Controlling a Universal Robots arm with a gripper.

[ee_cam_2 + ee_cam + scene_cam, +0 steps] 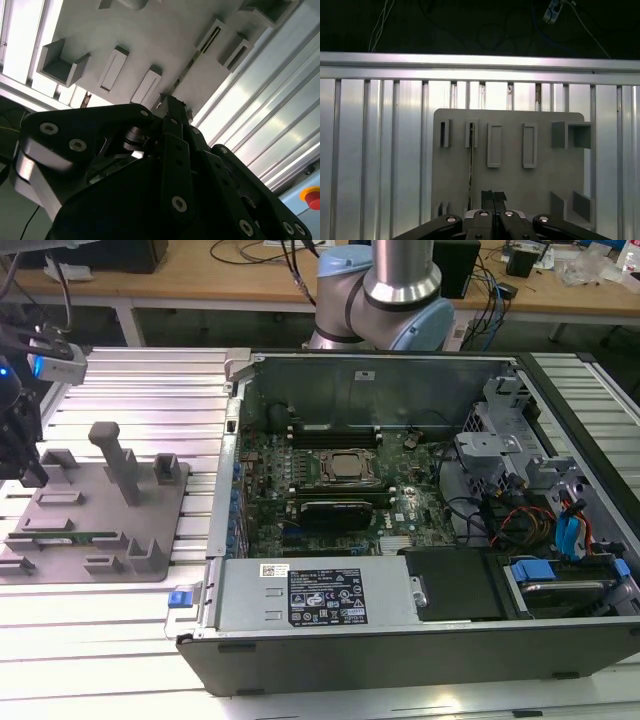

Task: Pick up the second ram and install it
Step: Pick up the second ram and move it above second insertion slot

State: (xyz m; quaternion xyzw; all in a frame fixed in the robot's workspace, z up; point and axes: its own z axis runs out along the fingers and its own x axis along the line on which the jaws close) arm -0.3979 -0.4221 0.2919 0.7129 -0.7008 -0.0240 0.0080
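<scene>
The second ram [66,537] is a thin green stick standing on edge in the gray holder plate [150,540], on the exterior view's left. In the first wrist view the ram [470,170] appears edge-on as a thin dark line running from a slot toward the gripper. My gripper [493,196] hovers over the plate beside the ram, its two black fingers pressed together with nothing between them. The second wrist view shows the fingertips [172,106] close to the ram [181,76]. In the exterior view the gripper [28,468] hangs over the plate's left end.
The open computer case [300,640] lies to the exterior view's right of the plate, with the motherboard, CPU socket [348,466] and long black slots [335,428] inside. Gray blocks and a tall post [118,460] rise from the plate. Ribbed aluminium table [380,150] surrounds it.
</scene>
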